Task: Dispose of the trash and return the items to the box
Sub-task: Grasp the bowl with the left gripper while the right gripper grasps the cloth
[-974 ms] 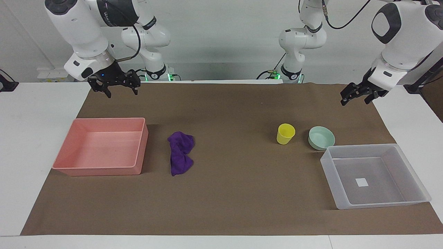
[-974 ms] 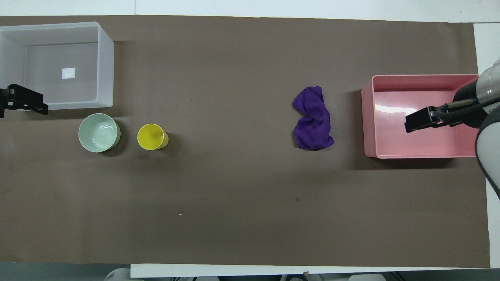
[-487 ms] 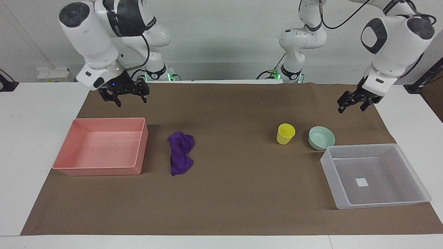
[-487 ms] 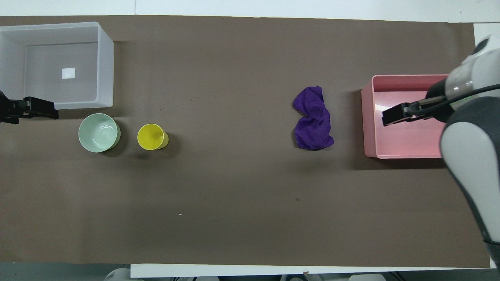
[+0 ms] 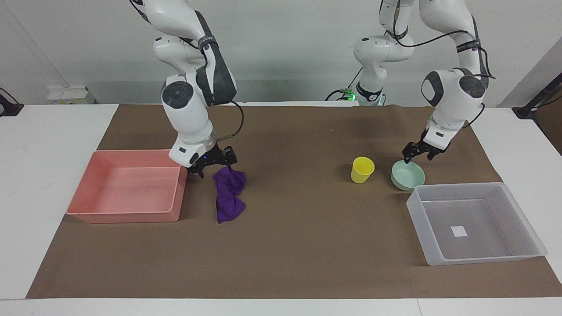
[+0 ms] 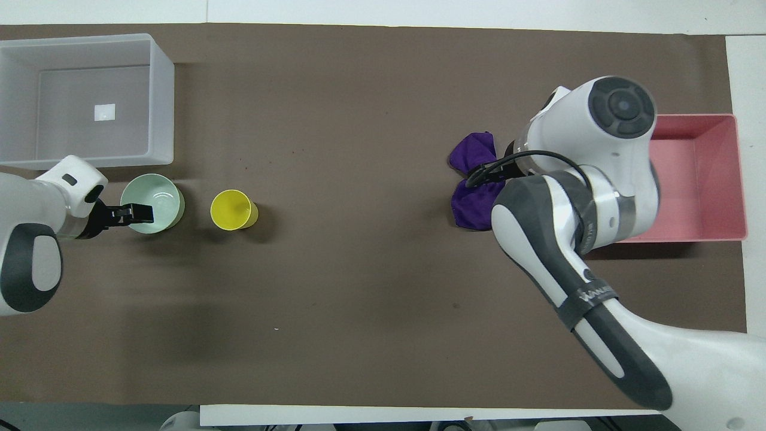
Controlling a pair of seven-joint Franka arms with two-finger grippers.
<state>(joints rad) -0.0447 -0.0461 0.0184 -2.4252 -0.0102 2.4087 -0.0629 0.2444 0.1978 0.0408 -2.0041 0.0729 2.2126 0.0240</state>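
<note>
Step in hand, as judged: both first pickups are being approached at once; nothing is gripped yet.

The right gripper (image 5: 212, 163) is set low over the middle of the purple cloth (image 5: 229, 194), fingers spread, one tip at the cloth's edge and the other toward the pink tray (image 5: 83, 198). The cloth lies flat on the mat just beside that tray.

The left gripper (image 5: 419, 151) is placed at the robot-side rim of the mint-green bowl (image 5: 408, 175), just above it (fingers spread). The yellow cup (image 5: 362, 170) stands upright beside the bowl, toward the table's middle.

Next move, as judged: a short descent and closing on cloth and rim.

Farthest out, the clear box (image 5: 522, 259) sits next to the bowl; nothing is seen in it but its white sticker.
</note>
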